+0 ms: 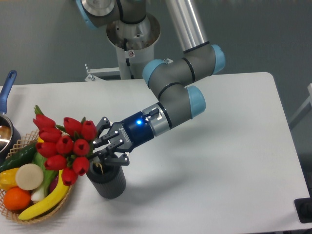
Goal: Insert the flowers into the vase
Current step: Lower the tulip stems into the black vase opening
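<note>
Dark grey vase (106, 181) stands near table's (219, 161) front edge, just right of wicker fruit basket (29, 204). Gripper (100, 153) directly above its rim, clamped on red tulip bunch (66, 146); stems w/ tips inside vase mouth, buds tilted left over basket. Blue-handled pot (6, 109) at far left.

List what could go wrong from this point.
The tulips lean left over the wicker fruit basket, so once released they may tip the small vase or flop out. The gripper sits right at the vase's rim with its jaws closed on the stems; pushing lower could knock the vase.
</note>
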Available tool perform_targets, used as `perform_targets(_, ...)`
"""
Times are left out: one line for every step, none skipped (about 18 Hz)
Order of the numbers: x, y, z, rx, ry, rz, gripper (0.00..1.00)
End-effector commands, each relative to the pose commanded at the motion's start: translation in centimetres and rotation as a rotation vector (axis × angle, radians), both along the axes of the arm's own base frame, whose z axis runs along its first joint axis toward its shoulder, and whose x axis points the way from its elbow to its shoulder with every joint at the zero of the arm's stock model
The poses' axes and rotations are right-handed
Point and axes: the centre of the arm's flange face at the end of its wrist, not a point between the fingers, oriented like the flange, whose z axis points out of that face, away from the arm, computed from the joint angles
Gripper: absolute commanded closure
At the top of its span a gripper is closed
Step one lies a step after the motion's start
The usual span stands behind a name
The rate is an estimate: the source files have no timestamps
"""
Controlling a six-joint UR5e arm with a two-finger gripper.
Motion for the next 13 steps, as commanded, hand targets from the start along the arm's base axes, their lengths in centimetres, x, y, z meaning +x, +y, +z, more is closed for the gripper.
perform_targets(-0.2,-0.2,-0.3,0.000,0.000,0.004,0.72)
perform_targets(-0.1,-0.3,-0.8,0.001,0.005,0.003,0.72)
perform_targets(-0.1,-0.4,-1.3,0.005,0.007,0.004,0.72)
perform_targets(-0.1,-0.5,-1.7,0.005,0.007,0.005,0.72)
perform_targets(0.0,-0.5,-2.1,0.004,0.008,0.004,0.72)
perform_targets(-0.1,-0.5,-2.4,0.006,0.011,0.004,0.72)
perform_targets(-0.1,-0.5,-2.8,0.004,0.008,0.004,0.72)
perform_targets(-0.2,-0.4,-3.0,0.002,0.006,0.004,0.72)
perform_targets(-0.3,-0.4,-3.2,0.003,0.007,0.003,0.72)
perform_targets(-0.3,-0.4,-3.3,0.004,0.008,0.003,0.72)
perform_targets(-0.3,-0.3,-3.4,0.003,0.007,0.003,0.72)
perform_targets(-0.3,-0.3,-3.6,0.004,0.008,0.001,0.72)
perform_targets(-0.4,-0.3,-3.8,0.003,0.007,0.003,0.72)
